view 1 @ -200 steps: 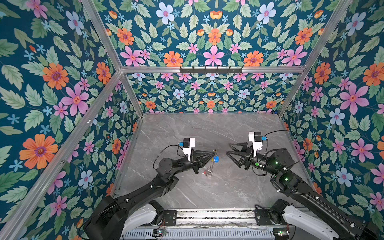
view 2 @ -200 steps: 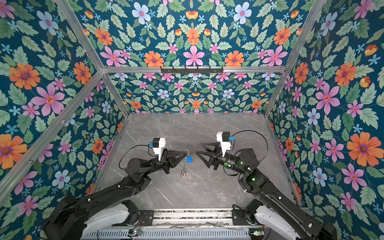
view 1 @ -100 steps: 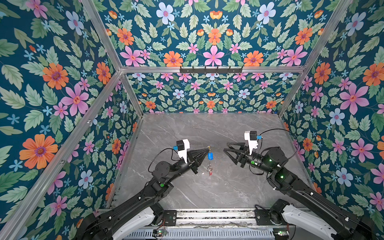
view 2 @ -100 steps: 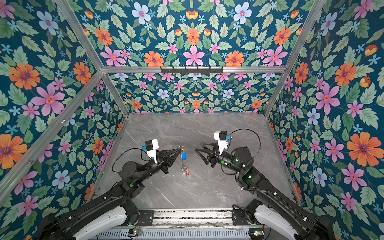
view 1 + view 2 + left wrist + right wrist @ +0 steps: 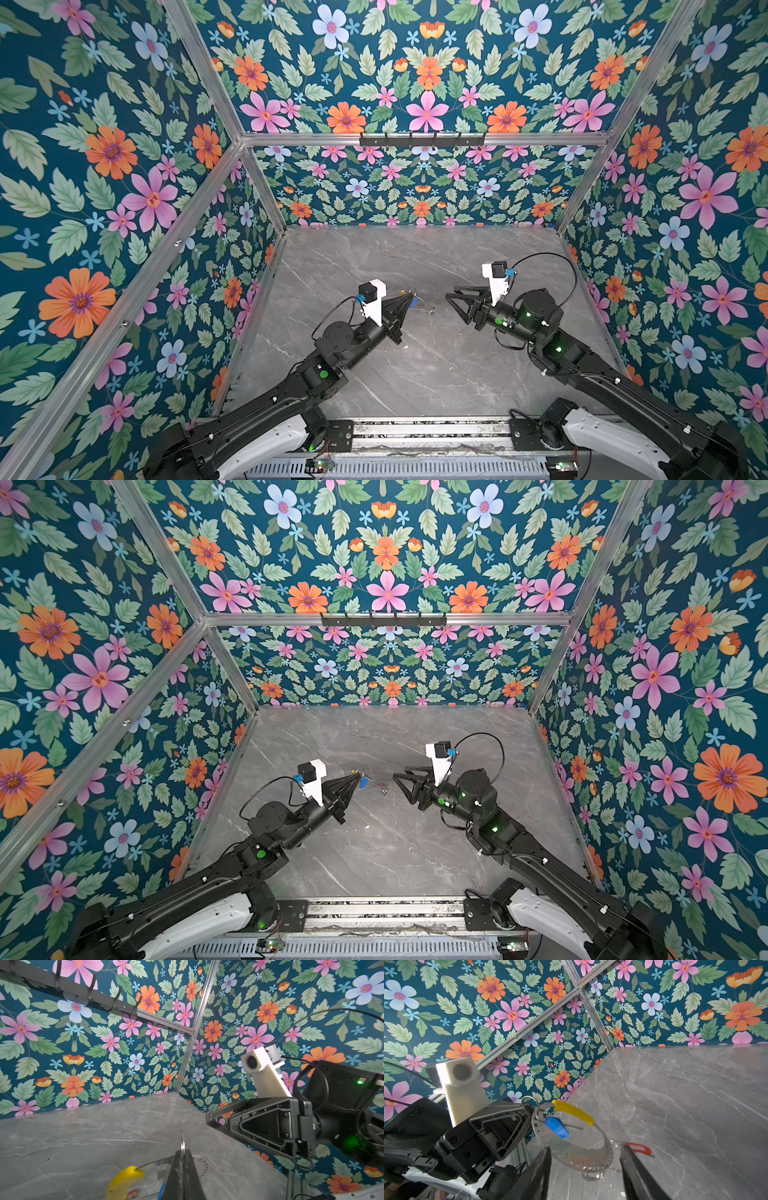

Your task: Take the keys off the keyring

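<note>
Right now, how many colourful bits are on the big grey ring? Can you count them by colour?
Yellow arc: 1
Blue tag: 1
Red tag: 1
Total: 3 colourful pieces on the keyring

In both top views: high over the near edge, looking down onto the whole tabletop (image 5: 415,257). Wrist views: close, low, facing each other; shared between them, the keyring (image 5: 571,1155).

Bright diffuse light; faint shadows. In both top views tabletop (image 5: 415,257) palest toward 12 o'clock. Wrist views: bowed edges, nearest foreground blurred
</note>
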`<state>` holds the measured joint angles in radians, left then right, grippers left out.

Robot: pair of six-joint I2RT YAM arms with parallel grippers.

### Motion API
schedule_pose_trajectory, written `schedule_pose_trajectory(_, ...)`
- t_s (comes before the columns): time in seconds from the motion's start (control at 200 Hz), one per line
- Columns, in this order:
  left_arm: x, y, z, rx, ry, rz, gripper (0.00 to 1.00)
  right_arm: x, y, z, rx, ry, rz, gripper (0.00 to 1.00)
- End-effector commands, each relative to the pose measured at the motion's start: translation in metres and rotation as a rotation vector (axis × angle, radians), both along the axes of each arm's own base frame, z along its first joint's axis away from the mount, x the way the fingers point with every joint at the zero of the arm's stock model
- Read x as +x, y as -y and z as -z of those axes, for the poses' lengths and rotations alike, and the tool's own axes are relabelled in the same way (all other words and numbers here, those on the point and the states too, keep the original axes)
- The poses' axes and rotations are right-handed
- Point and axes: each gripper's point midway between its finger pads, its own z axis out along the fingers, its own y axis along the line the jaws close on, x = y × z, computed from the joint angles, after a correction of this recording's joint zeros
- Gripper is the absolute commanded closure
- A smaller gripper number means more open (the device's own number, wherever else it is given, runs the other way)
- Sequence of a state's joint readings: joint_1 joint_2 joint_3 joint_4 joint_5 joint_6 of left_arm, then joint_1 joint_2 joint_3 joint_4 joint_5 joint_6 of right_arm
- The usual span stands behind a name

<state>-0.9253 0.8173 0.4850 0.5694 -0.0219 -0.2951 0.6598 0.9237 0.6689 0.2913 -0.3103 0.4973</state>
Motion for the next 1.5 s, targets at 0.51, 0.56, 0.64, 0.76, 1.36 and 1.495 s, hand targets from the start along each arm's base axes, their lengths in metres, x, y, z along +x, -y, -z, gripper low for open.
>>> schedule_pose_trajectory(0.51, -0.016, 0.0, -0.008, 0.024, 0.163, 0.002, 1.0, -0.01, -0.023, -0.004, 0.02, 0.058, -0.15, 0.44)
schedule_pose_trajectory(0.56, -0.017, 0.0, -0.009, 0.025, 0.169, 0.005, 1.0, -0.013, -0.026, -0.005, 0.02, 0.07, -0.182, 0.44)
schedule_pose_trajectory(0.64, -0.02, 0.002, -0.009, 0.029, 0.182, 0.02, 1.0, -0.018, -0.03, -0.006, 0.027, 0.087, -0.221, 0.44)
schedule_pose_trajectory(0.76, -0.025, 0.003, -0.012, 0.02, 0.205, 0.041, 1.0, -0.02, -0.032, -0.008, 0.031, 0.112, -0.238, 0.45)
schedule_pose_trajectory(1.36, -0.031, 0.003, -0.008, 0.028, 0.239, 0.059, 1.0, -0.01, -0.036, -0.01, 0.015, 0.167, -0.222, 0.42)
schedule_pose_trajectory(1.495, -0.031, 0.002, -0.006, 0.029, 0.242, 0.059, 1.0, -0.014, -0.033, -0.02, 0.023, 0.216, -0.215, 0.42)
